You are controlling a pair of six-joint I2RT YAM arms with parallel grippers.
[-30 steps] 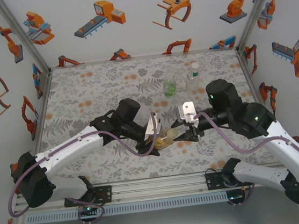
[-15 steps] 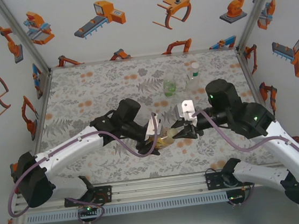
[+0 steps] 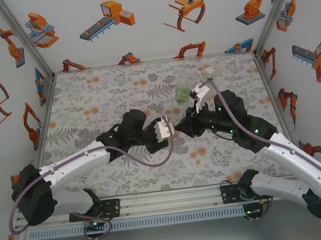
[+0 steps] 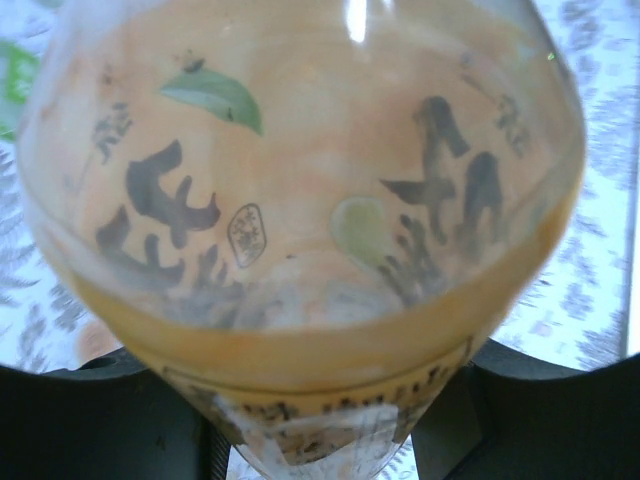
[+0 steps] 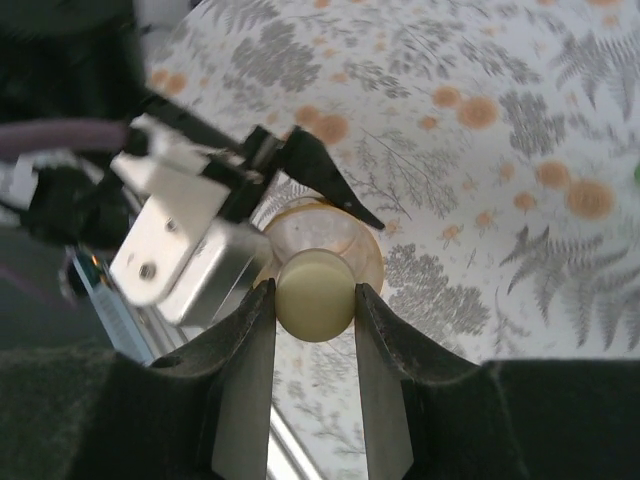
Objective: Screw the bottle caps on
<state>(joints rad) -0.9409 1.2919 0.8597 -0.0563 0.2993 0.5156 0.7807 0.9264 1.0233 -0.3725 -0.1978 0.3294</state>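
The tall amber-yellow bottle [image 4: 300, 200] with a label stands clamped low between the black fingers of my left gripper [image 4: 320, 420], which is shut on it. In the right wrist view, my right gripper [image 5: 315, 300] is shut on a pale yellow bottle cap [image 5: 315, 293], held right over the amber bottle's [image 5: 372, 250] mouth. From above, the left gripper [image 3: 170, 132] and right gripper [image 3: 183, 128] meet at the cloth's middle, and the arms hide the amber bottle. The squat green-tinted bottle [image 3: 182, 92] stands behind them.
A whitish cap [image 3: 208, 69] shows at the back right, just past my right wrist's camera mount [image 3: 202, 92]; what it sits on is hidden. The floral cloth [image 3: 88, 99] lies open on the left. Walls close off three sides.
The right gripper has shut on the cap and swung down and back over the bottle. The left gripper has moved slightly back with the bottle, no longer lying tilted near the front.
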